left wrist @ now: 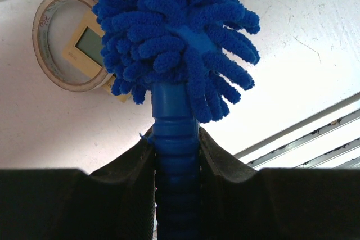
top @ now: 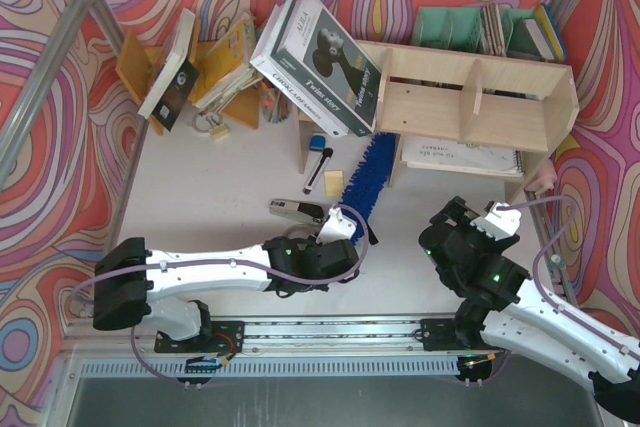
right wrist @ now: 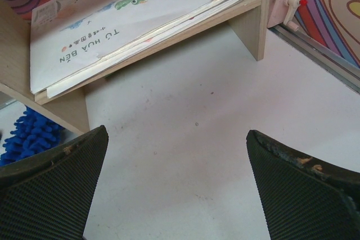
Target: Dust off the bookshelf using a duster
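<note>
Top view: I see my left gripper [top: 343, 234] just below the table's centre, clenched on the slim handle of the duster [top: 366, 180]. From that grip the blue fluffy head slants up toward 1 o'clock. Its tip ends just beside the left foot of the bookshelf [top: 480, 97]; I cannot tell whether it touches. The shelf stands at 1 to 2 o'clock on the table, with a spiral notebook [top: 460, 155] lying on its lower tier. At 11 o'clock from the left gripper lies a stapler [top: 297, 210], and a marker [top: 318, 162] lies at 12.

Left wrist view: the gripper [left wrist: 176, 144] has both dark pads pressed against the ribbed blue handle, and the duster [left wrist: 174, 32] fills the upper centre.

My right gripper [top: 478, 215] sits at 4 o'clock in the top view, below the shelf's right half, with its jaws spread wide and nothing between them.

Right wrist view: the gripper [right wrist: 175, 136] faces bare table. The shelf [right wrist: 250, 23] with the notebook [right wrist: 129, 21] is at 12 o'clock, blue fluff [right wrist: 28, 133] at 9, and a pink sharpener [right wrist: 284, 1] at 1.
</note>
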